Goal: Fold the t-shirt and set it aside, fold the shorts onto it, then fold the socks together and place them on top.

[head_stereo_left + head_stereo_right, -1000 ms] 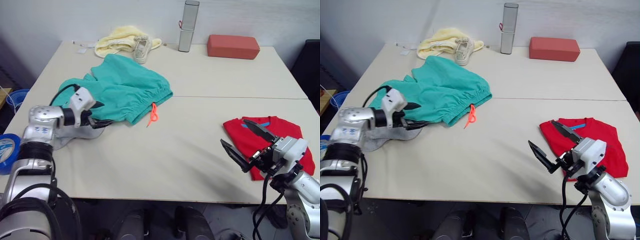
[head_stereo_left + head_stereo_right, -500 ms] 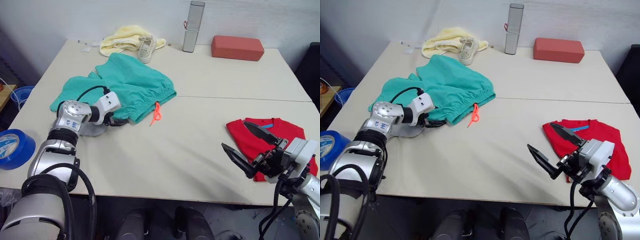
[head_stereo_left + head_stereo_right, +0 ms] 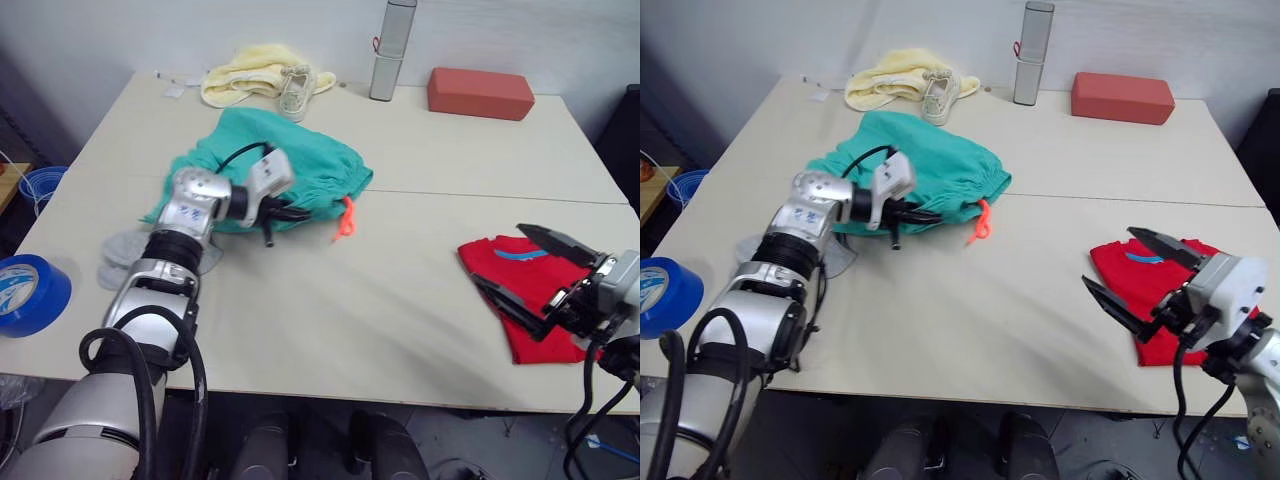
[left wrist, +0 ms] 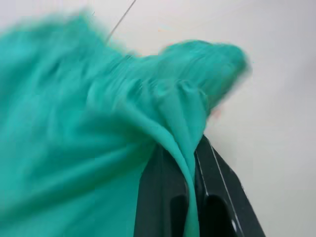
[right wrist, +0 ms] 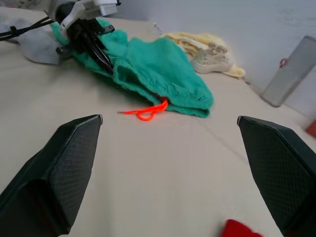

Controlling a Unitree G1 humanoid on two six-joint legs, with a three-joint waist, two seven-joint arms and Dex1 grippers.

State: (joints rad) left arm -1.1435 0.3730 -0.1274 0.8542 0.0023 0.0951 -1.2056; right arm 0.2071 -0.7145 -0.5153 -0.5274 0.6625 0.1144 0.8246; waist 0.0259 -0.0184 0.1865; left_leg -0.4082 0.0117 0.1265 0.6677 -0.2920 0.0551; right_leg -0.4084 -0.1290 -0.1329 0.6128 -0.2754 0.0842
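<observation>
Left gripper (image 3: 285, 212) has its fingers pinched on a fold of the shorts (image 3: 300, 170), mid-worktop on my left; I judge this grip is for dragging them toward the t-shirt (image 3: 525, 300). T-shirt lies folded at the right edge of the worktop (image 3: 400, 300), set aside. Right gripper (image 3: 1140, 275) hovers just beside it, fingers wide, holding nothing. Socks (image 3: 125, 255) lie flat near the left edge. No containers in use.
</observation>
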